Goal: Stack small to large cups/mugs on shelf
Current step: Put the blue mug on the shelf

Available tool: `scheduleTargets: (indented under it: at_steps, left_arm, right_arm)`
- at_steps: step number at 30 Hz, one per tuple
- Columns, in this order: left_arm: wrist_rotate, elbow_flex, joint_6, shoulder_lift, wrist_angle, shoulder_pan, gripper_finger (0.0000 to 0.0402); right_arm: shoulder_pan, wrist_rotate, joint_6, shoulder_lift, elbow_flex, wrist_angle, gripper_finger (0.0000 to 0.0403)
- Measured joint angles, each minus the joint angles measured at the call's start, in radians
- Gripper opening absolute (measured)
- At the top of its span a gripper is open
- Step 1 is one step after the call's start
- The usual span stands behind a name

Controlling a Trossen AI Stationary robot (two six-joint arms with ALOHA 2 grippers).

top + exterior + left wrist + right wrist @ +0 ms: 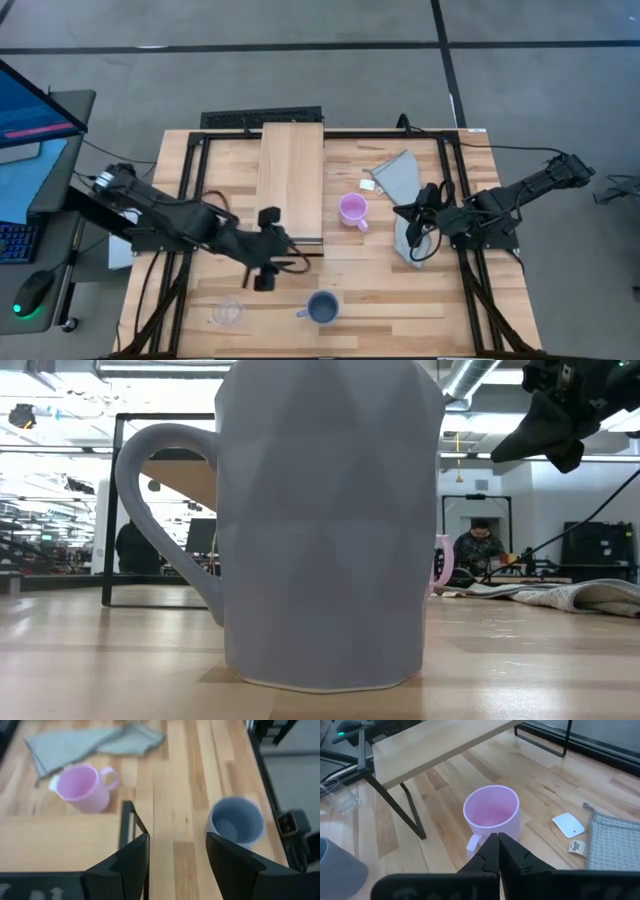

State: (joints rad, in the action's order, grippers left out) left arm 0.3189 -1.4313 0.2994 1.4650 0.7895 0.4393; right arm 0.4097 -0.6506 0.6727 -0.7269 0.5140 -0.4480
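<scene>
- Fingers of the left gripper (177,865) stand spread with bare wood between them, nothing held; it hangs over the slatted wooden tabletop (400,290) just off the near end of the long light-wood raised shelf (292,175).
- Fingers of the right gripper (498,851) are pressed together and empty, poised beside the lilac-purple handled mug (491,815), which sits upright on the table beside the shelf.
- Grey-blue faceted handled mug (321,307) stands upright near the front table edge, a little ahead of the left gripper, handle toward the small clear transparent cup (228,312) further along that edge.
- Shelf top bare; none of the three is on it yet.
- Judgement: largest mug likely goes first as the base. Left gripper looks best placed for it.
- To do it well: come down over the rim on the side away from the handle, one finger inside and one outside the wall, close firmly before lifting.
- Risk: the faceted wall may let a shallow pinch slip; seat deep.
- Crumpled grey cloth (405,200) by the right arm is clear of the path.
</scene>
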Motion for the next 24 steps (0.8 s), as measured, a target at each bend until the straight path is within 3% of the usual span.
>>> scheduleTargets:
  at_steps: [8, 11, 24]
  left_arm:
    - [-0.130, -0.202, 0.010, 0.218, 0.101, 0.005, 0.0190]
    - [-0.136, -0.246, 0.024, 0.278, 0.133, 0.015, 0.0190]
    - [-0.162, -0.275, 0.142, 0.418, 0.129, 0.026, 0.0190]
  right_arm:
    - [0.000, 0.000, 0.000, 0.000, 0.000, 0.000, 0.0020]
    - [0.000, 0.023, 0.000, 0.000, 0.000, 0.000, 0.0021]
    - [0.000, 0.078, 0.000, 0.000, 0.000, -0.014, 0.0022]
